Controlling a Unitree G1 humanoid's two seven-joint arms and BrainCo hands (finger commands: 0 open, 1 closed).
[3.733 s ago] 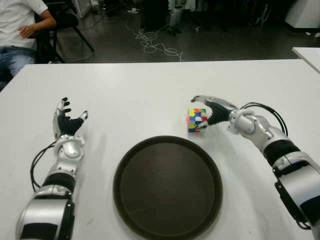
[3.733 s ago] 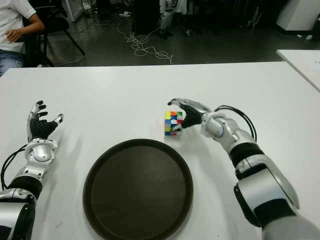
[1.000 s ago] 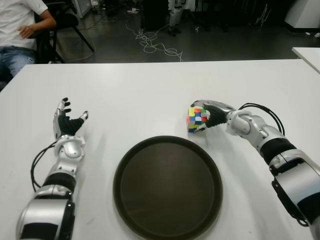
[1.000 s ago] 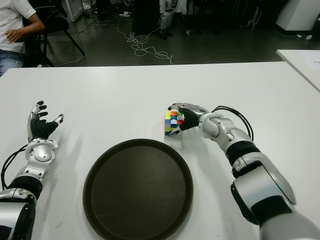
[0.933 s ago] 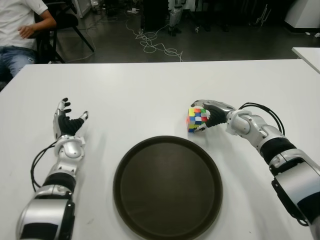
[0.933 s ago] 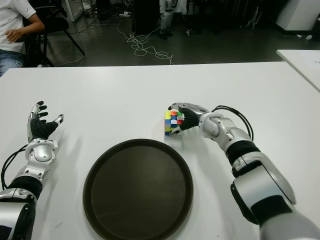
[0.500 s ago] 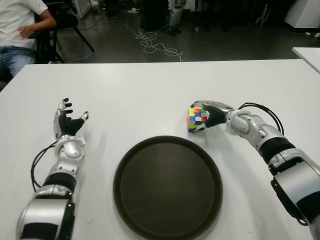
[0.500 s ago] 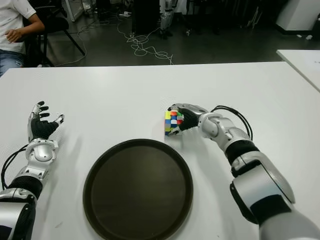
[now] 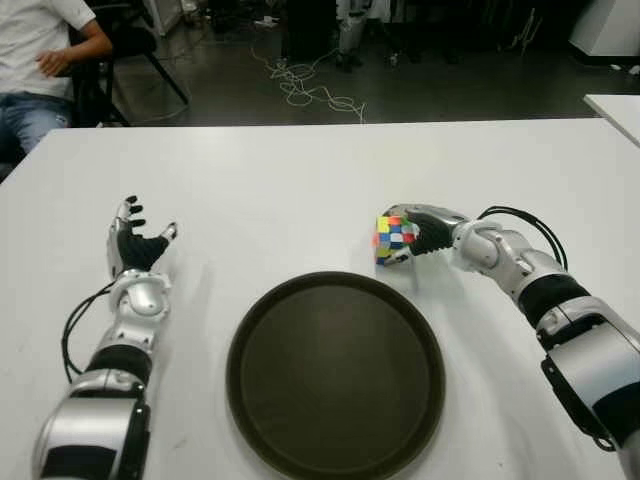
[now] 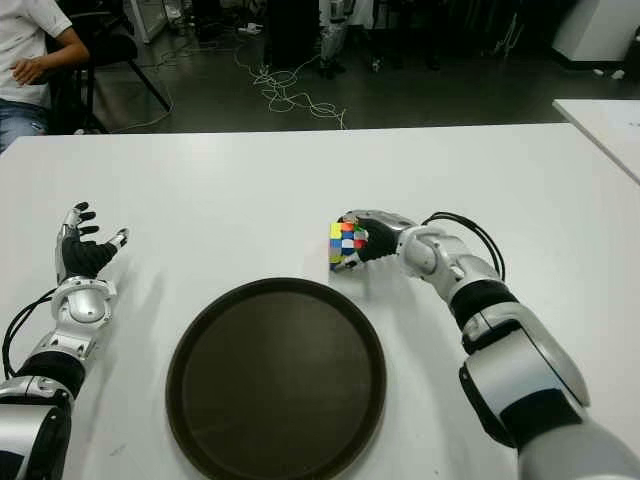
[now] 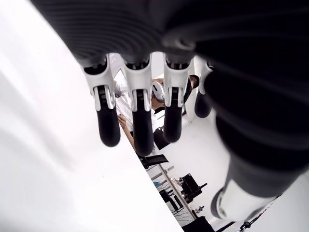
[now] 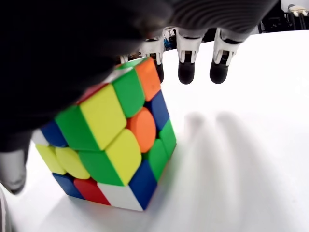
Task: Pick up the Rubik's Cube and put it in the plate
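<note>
The Rubik's Cube [image 9: 393, 238] stands flat on the white table [image 9: 280, 180], just beyond the far right rim of the dark round plate [image 9: 335, 380], which has nothing in it. My right hand [image 9: 420, 230] is open around the cube from its right side. In the right wrist view the cube [image 12: 113, 140] is pressed against the palm, the fingers [image 12: 186, 67] arch over its top and the thumb shows at its lower corner. My left hand [image 9: 135, 240] is open, fingers spread upward, at the table's left side beside the plate.
A seated person [image 9: 45, 50] and a chair are beyond the table's far left corner. Cables [image 9: 310, 90] lie on the floor behind. The corner of another white table [image 9: 615, 105] shows at the far right.
The right hand, open beside the cube 3.7 s ago, has come down slightly around it, still open. The left hand has not moved.
</note>
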